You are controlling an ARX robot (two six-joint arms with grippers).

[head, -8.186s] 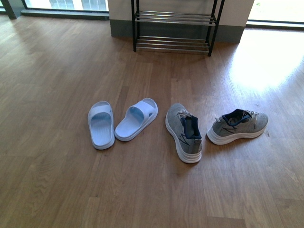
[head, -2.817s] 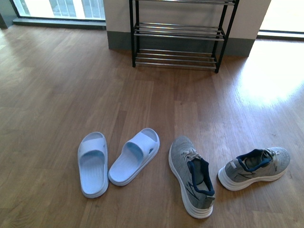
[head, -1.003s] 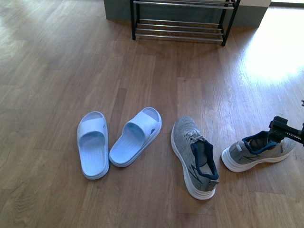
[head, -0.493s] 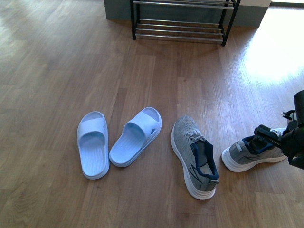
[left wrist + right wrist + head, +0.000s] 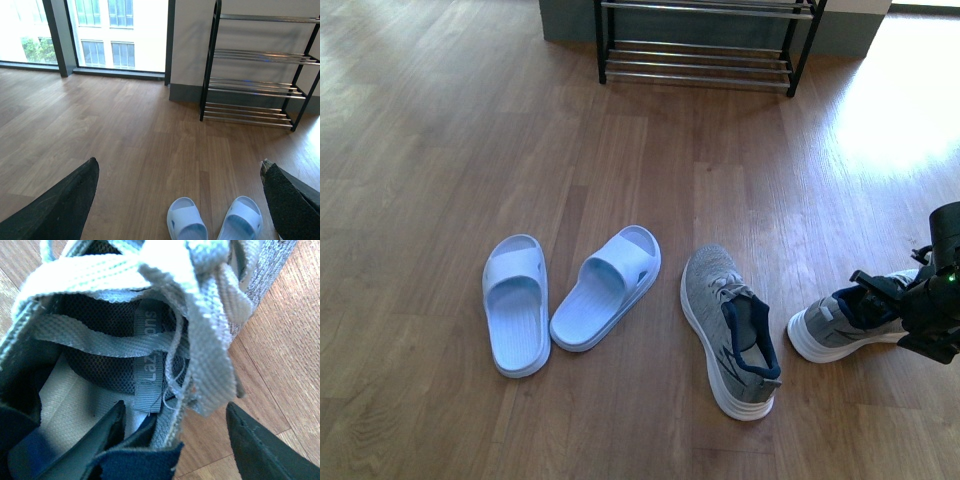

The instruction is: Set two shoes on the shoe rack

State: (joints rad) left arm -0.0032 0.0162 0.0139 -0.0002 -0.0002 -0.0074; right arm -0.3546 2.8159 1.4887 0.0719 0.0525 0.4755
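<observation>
Low at 4 o'clock on the wood floor (image 5: 440, 120), a grey knit shoe (image 5: 835, 325) lies on its sole, heel toward 9 o'clock. Its upper looks soft and likely to fold when pinched. The thick white sole looks light and firmer. Loose pale laces (image 5: 200, 315) could snag. The padded navy collar or the side wall by the tongue seems the best hold, though held on one side the shoe would probably hang tilted.

The right gripper (image 5: 175, 415) straddles that side wall with its jaws apart, one finger inside the shoe and one outside. Whether either pad touches the fabric cannot be told.

A second shoe (image 5: 725, 325) lies just beside the first at its 9 o'clock, with its toe toward 11. Two pale blue slippers (image 5: 515, 315) sit further round at 8 o'clock. The rack (image 5: 700, 62) stands well apart at 12 o'clock, with nothing on the tiers in view.

The left gripper (image 5: 178, 167) is held level well back from the slippers, jaws wide apart and holding nothing.

The right arm covers the first shoe's toe in the front view. The rack's top is cut off there, and the left arm is out of that view.
</observation>
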